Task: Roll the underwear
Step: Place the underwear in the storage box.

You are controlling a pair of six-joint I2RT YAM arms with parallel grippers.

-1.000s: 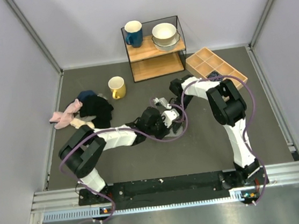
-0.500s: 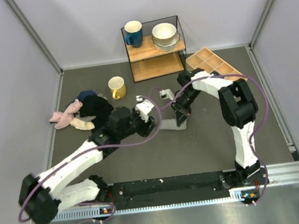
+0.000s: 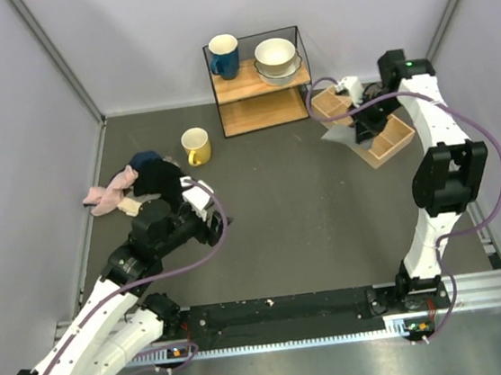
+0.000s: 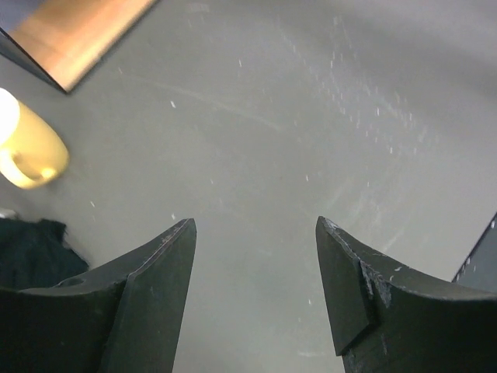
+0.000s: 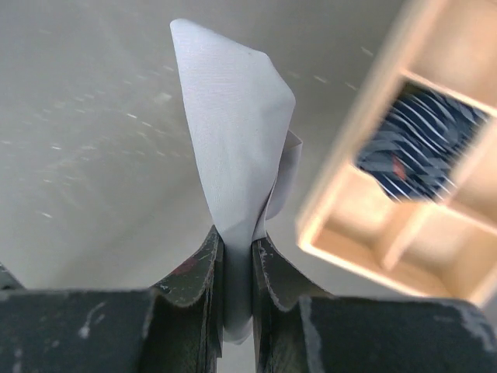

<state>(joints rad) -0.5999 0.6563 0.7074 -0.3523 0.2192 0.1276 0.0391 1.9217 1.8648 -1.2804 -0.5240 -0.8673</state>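
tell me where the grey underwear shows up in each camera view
top external: underwear at upper right, just left of the wooden tray.
left wrist: not in it.
right wrist: centre, pinched upright in the right gripper.
shared landmark: the wooden tray, seen in the top and right wrist views.

- The underwear (image 5: 233, 132): plain light grey thin cloth, folded into a tapering flap.
- Pinched in the right gripper (image 5: 237, 252), above the table, beside the wooden tray (image 5: 357, 140).
- Possibly doubled over; no lettering legible.
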